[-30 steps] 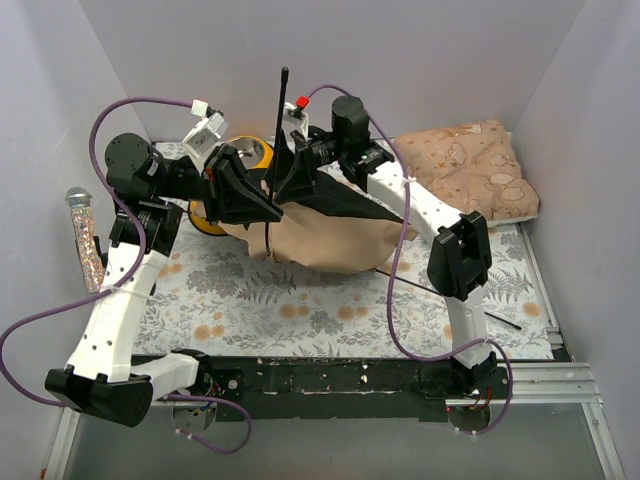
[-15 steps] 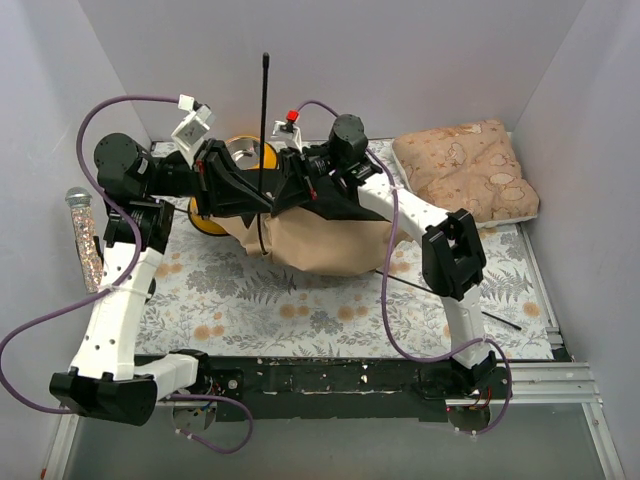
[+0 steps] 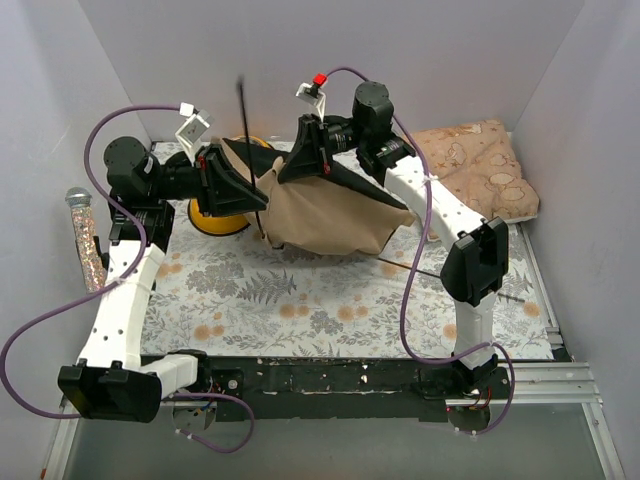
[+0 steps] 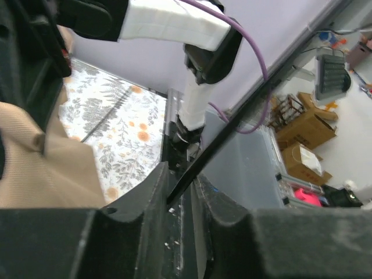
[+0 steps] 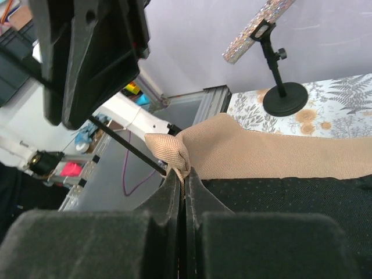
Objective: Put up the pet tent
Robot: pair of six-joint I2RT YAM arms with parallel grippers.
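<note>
The pet tent [image 3: 330, 215] hangs crumpled, tan canvas over black. Left fingers [image 4: 145, 203] clamp its pole [image 4: 244, 110]; right fingers [image 5: 163, 200] pinch a canvas fold.

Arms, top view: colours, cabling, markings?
Left arm and right arm: white link shells, black joint housings. A purple cable loops loosely along each. A white bracket at each wrist; the right one carries a red tab. Left end effector and right end effector: black, wedge-shaped, matte fingers. No lettering legible.
</note>
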